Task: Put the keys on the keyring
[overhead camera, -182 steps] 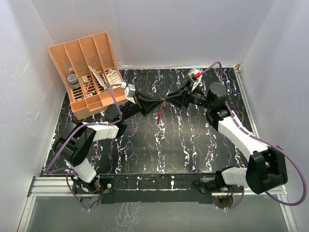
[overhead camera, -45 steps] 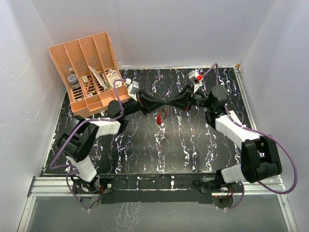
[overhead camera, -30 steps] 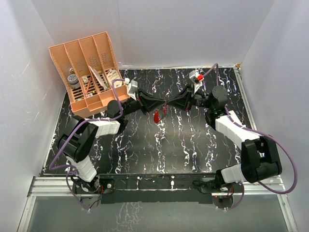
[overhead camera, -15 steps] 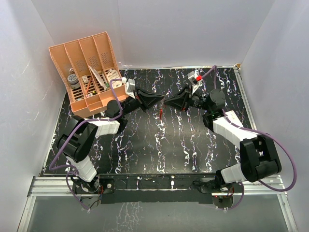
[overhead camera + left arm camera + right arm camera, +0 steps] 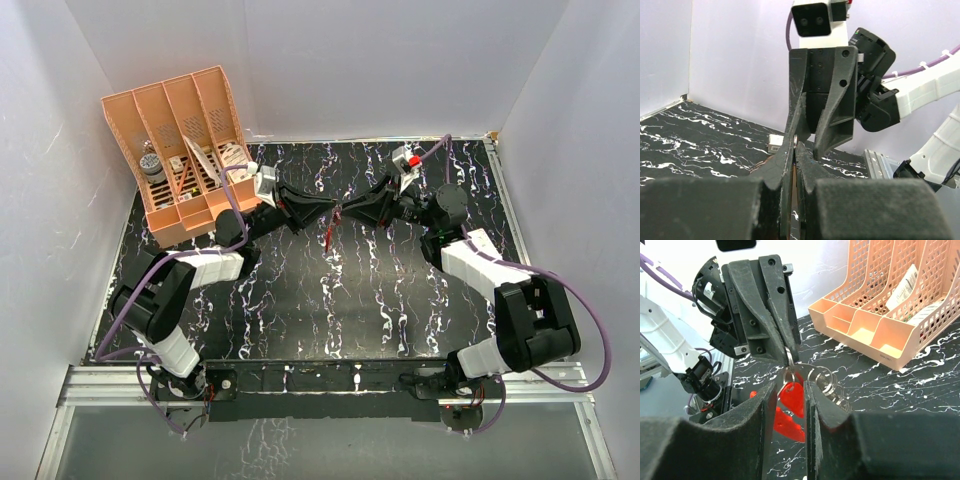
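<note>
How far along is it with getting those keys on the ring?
Seemingly done: the red teardrop-shaped key tags hang below the silver metal ring. In hand: the left gripper pinches that ring in mid-air; the right gripper stands open around the tags. Left: whether they are fully threaded I cannot tell; then setting everything down.

Your two arms are built alike. The left arm (image 5: 190,275) and right arm (image 5: 480,265) have white shells on the long links and black housings at the joints. A purple cable (image 5: 590,330) runs loose outside each arm, pinned with a white zip tie (image 5: 920,65). The left tool (image 5: 333,212) and right tool (image 5: 343,212) are matte black, with long wedge fingers tapering to thin tips and round screw holes in the plates. A white camera block (image 5: 819,19) with two dark lenses tops the right wrist.
</note>
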You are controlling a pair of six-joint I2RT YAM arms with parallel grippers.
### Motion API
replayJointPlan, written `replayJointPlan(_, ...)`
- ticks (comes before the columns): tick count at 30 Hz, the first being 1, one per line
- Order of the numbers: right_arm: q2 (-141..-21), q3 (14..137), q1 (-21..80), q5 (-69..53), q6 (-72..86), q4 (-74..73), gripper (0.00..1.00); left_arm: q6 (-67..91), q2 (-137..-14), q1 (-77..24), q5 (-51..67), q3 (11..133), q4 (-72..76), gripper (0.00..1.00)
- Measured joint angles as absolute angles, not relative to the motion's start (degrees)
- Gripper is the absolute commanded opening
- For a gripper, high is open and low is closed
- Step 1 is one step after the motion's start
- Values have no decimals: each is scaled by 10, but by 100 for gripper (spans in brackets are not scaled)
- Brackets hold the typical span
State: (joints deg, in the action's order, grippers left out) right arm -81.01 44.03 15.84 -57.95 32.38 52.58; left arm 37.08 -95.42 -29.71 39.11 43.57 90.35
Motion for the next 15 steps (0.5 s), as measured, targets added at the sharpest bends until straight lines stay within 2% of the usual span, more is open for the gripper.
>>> replayJointPlan(15,-837,440,153,-620,381,604,28,388,-948,-297,416,434,904,0)
